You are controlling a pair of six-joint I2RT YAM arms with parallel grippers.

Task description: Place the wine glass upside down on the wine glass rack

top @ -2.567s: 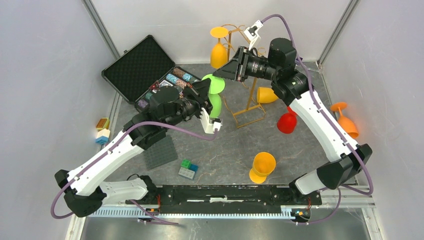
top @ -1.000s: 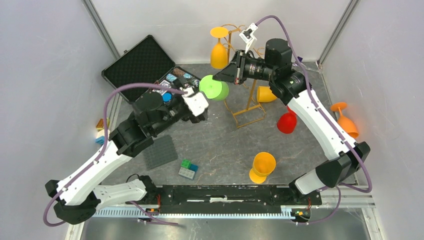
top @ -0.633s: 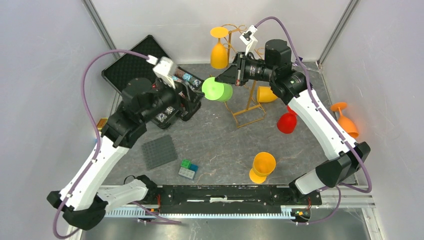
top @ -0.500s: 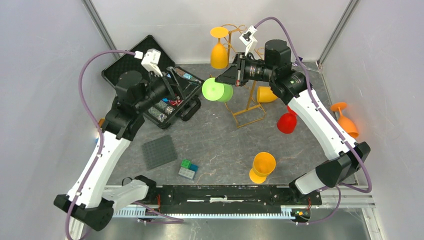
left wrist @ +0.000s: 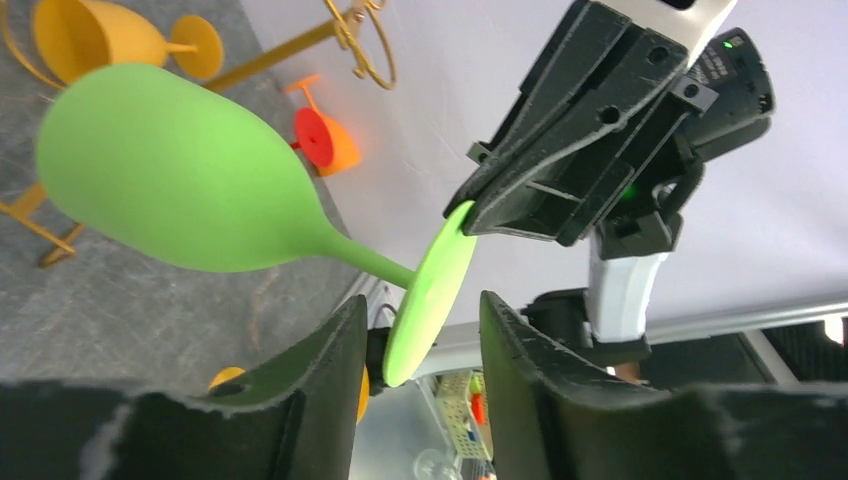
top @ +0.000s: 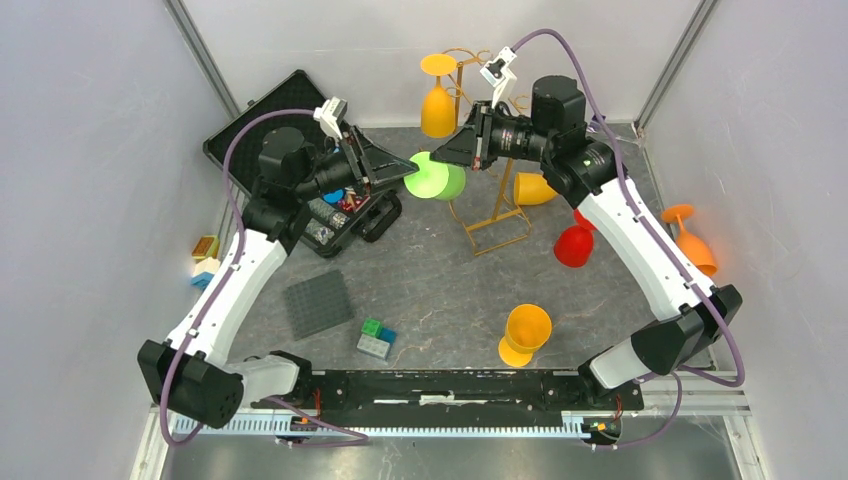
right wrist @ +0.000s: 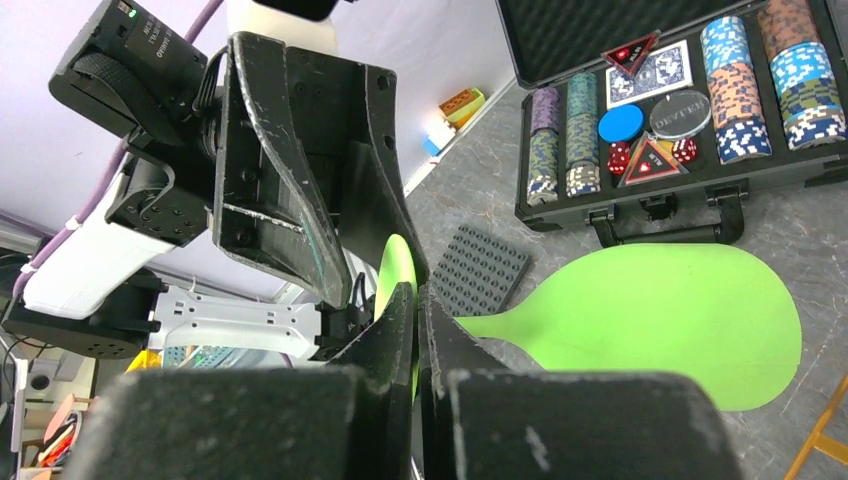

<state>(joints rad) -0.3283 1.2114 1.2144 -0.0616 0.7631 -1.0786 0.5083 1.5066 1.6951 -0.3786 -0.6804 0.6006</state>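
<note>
Where the open poker-chip case [top: 285, 125] lies at far left, the left gripper [top: 396, 172] stands to its right. Its jaws are partly apart on either side of the foot of the green wine glass [top: 438, 181], and a gap shows at both faces. The glass is held tilted in the air, its bowl toward the wine glass rack [top: 499, 205]. The right gripper [top: 433, 153] pinches the rim of the foot. An orange glass [top: 437, 100] hangs inverted on the rack.
</note>
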